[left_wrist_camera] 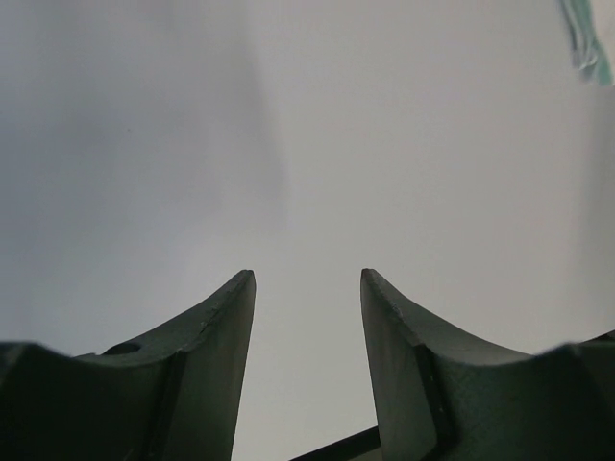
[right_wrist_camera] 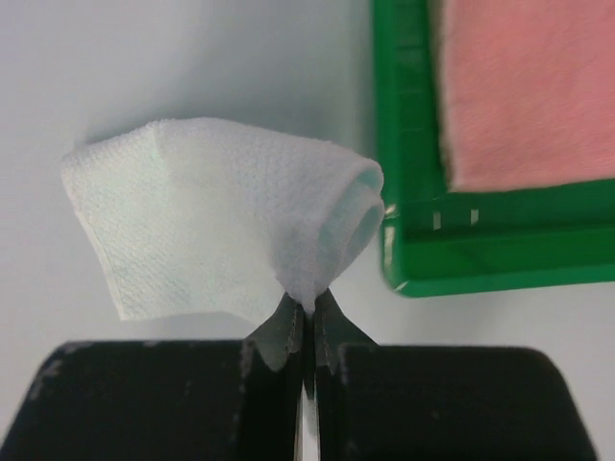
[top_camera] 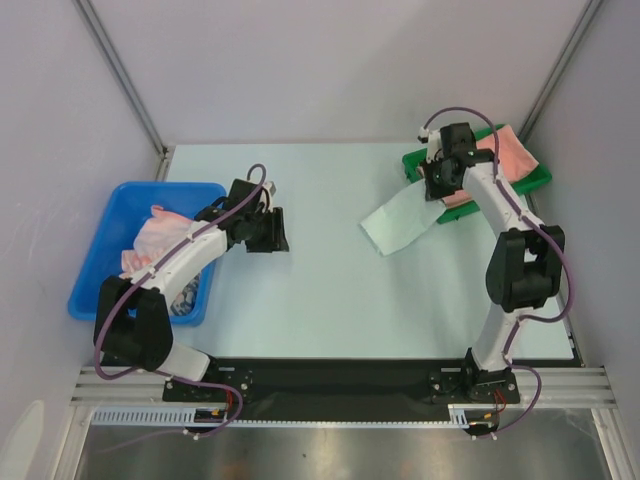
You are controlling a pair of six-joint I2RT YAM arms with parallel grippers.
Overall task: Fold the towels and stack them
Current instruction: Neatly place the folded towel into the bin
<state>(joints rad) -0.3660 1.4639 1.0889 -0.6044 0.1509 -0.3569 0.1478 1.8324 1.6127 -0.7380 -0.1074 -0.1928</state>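
My right gripper (right_wrist_camera: pixel 307 305) is shut on an edge of the pale mint-white towel (right_wrist_camera: pixel 221 226), which hangs folded from the jaws beside the green tray (right_wrist_camera: pixel 404 192). In the top view this towel (top_camera: pixel 400 222) trails down to the table left of the tray, below my right gripper (top_camera: pixel 437 178). A folded salmon-pink towel (top_camera: pixel 510 155) lies in the tray; it also shows in the right wrist view (right_wrist_camera: pixel 528 86). A crumpled salmon-pink towel (top_camera: pixel 155 238) and a dark patterned one (top_camera: pixel 186 298) lie in the blue bin. My left gripper (top_camera: pixel 272 232) is open and empty over bare table (left_wrist_camera: pixel 307 279).
The blue bin (top_camera: pixel 110 240) stands at the left edge of the table. The green tray (top_camera: pixel 535 178) stands at the back right corner. Grey walls and metal posts close in the table's back and sides.
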